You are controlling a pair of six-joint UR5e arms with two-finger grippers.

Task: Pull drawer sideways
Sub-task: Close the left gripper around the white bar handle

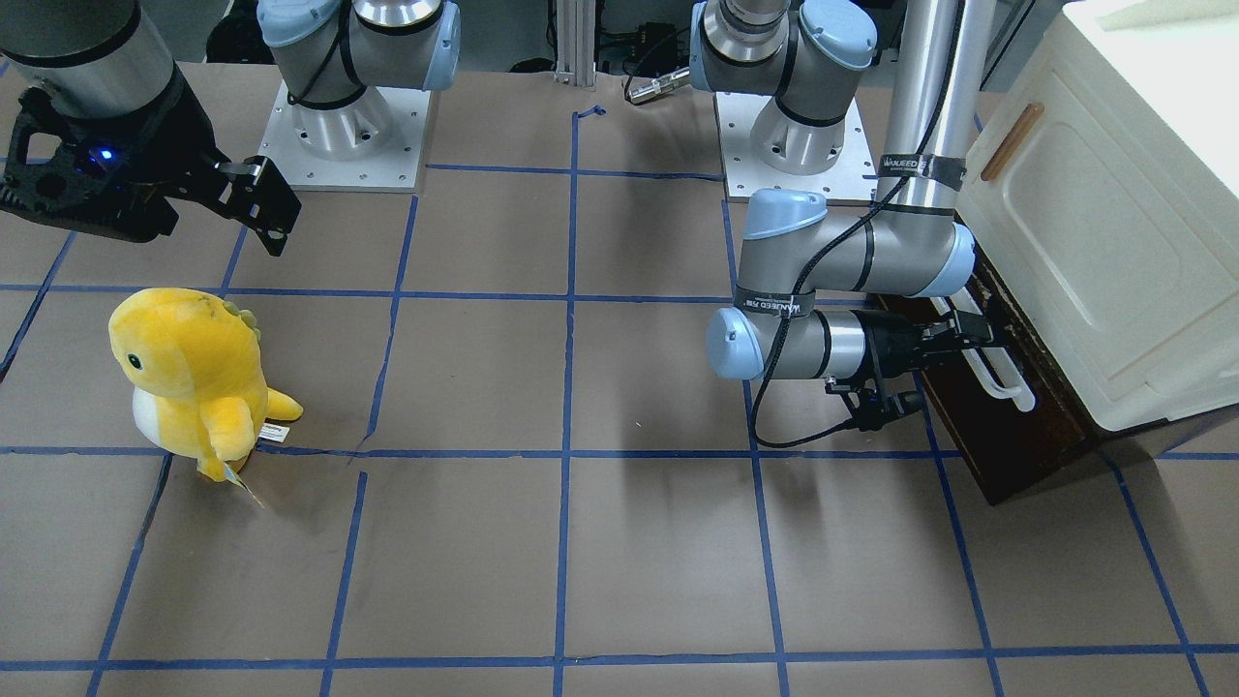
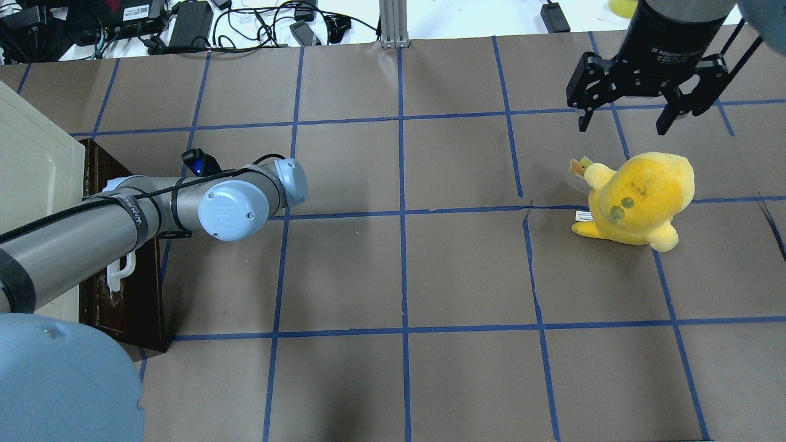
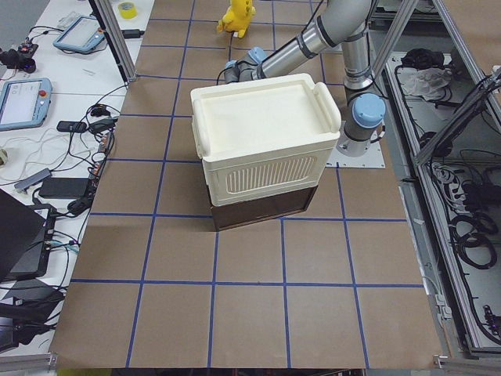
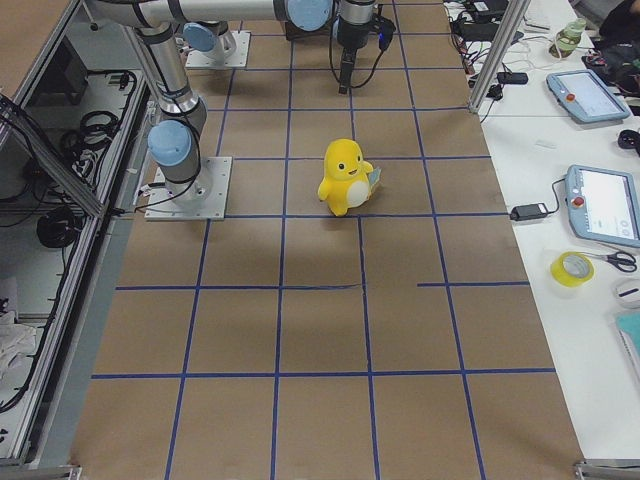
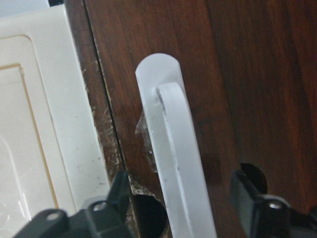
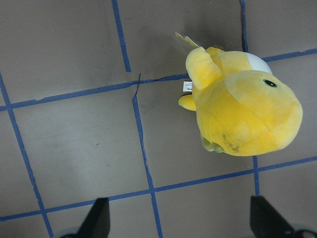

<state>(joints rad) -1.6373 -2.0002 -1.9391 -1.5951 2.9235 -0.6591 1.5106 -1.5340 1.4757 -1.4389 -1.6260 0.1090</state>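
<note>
The drawer's dark brown front (image 1: 1016, 436) sits under the cream cabinet (image 1: 1094, 242), with its long white bar handle (image 1: 1002, 373) facing the table. None of its inner walls show. My left gripper (image 1: 968, 334) is open with a finger on each side of the handle (image 5: 173, 148). In the left wrist view there is a gap between each of its fingers (image 5: 119, 198) and the bar. The drawer front (image 2: 132, 294) also shows in the overhead view, where my left arm hides the gripper. My right gripper (image 2: 623, 126) is open and empty, hovering above the table.
A yellow plush toy (image 1: 189, 378) stands on the brown table beside my right gripper, and shows below it in the right wrist view (image 6: 242, 114). The cabinet door has a small brown wooden handle (image 1: 1012, 140). Blue tape lines grid the table.
</note>
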